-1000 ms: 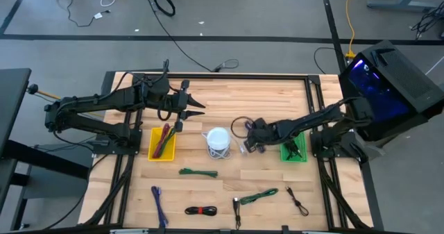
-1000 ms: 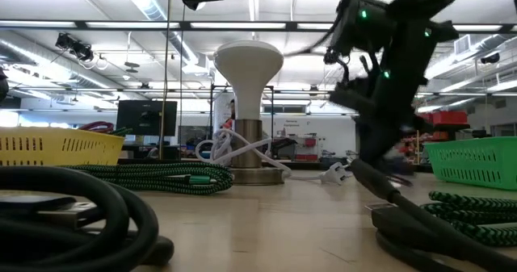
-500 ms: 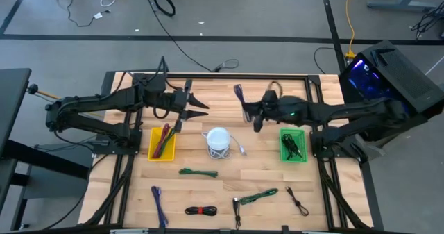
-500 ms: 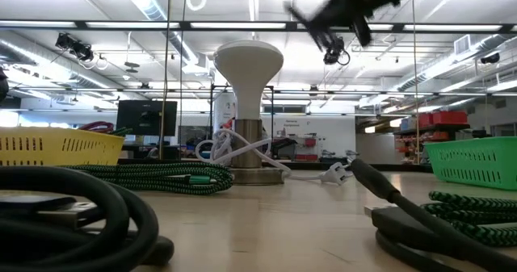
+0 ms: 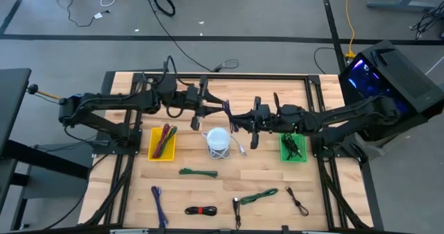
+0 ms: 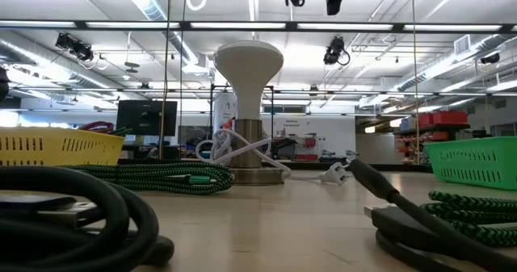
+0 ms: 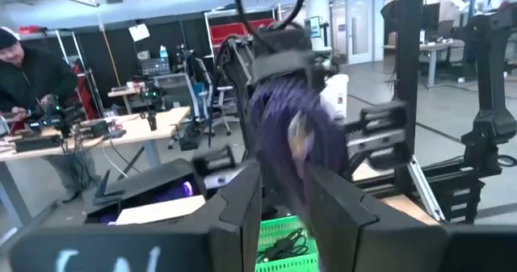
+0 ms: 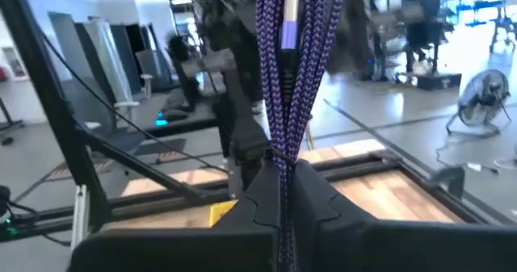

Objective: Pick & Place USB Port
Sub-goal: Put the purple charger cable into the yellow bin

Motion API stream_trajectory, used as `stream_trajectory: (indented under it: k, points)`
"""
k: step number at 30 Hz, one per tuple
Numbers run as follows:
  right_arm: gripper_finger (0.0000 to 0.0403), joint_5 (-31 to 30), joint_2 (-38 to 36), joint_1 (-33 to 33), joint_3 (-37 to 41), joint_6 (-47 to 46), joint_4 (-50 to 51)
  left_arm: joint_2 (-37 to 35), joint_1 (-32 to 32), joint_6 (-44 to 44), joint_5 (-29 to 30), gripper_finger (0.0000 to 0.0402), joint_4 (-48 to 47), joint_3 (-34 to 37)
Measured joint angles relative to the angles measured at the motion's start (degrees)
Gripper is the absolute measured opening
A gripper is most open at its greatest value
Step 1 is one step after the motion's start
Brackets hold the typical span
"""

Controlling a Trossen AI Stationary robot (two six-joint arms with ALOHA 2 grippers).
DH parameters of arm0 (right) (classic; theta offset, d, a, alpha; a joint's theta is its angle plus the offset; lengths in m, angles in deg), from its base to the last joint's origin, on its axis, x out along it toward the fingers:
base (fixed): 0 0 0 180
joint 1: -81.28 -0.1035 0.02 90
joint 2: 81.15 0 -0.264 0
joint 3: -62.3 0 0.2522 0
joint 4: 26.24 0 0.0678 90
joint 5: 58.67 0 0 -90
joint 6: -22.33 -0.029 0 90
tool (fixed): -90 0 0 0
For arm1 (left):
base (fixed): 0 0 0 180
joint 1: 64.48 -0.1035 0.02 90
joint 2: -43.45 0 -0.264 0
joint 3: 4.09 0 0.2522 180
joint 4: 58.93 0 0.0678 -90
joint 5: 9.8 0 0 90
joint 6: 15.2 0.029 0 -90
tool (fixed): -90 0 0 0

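Two grippers meet high over the table's middle, with a bundled purple USB cable (image 5: pixel 231 117) between them. At about nine o'clock of the white lamp-like hub (image 5: pixel 218 138) sits the yellow bin (image 5: pixel 162 144) holding coiled cables. The left gripper (image 5: pixel 216 109) comes in at about eleven o'clock of the hub; in its wrist view its fingers (image 7: pixel 242 199) stand spread, the purple bundle (image 7: pixel 295 143) in the gap between them, and whether they touch it I cannot tell. The right gripper (image 5: pixel 239 119), at about one o'clock of the hub, has its fingers (image 8: pixel 262 195) pinching the folded cable (image 8: pixel 292 54) low on the bundle, loops and a silver plug standing up beyond them. At three o'clock of the hub sits the green bin (image 5: pixel 292 145)

Judging by the braided sleeve and its folds, the cable is light, soft and floppy, not fragile, somewhat grippy. Loose loops could splay or snag, so hold is best taken across the gathered middle, all strands together, rather than at the plug
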Motion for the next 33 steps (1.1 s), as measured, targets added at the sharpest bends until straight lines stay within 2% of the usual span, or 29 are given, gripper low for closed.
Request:
stream_trajectory:
  k: [5,11,23,29,33]
  points:
    - [0.0001,-1.9,0.5,-0.2,0.0,1.8,-0.3,3.0,0.0,-2.8,-0.6,0.0101,3.7,0.0]
    - [0.0001,-2.4,0.5,0.4,0.0,3.2,0.1,4.7,-0.1,-6.4,-5.5,0.0101,6.8,0.0]
    - [0.0,-4.1,-1.7,1.5,-4.8,4.7,9.0,4.5,0.0,-6.9,-6.0,0.0101,6.4,-0.1]
    - [0.0,-4.1,-1.8,2.3,-5.0,6.2,8.3,4.5,0.0,-6.7,-5.7,0.0101,6.5,-0.1]
    - [0.0,-4.3,-2.7,2.8,-8.0,7.9,12.0,4.5,-0.5,-6.7,-5.5,0.0101,6.5,-0.1]
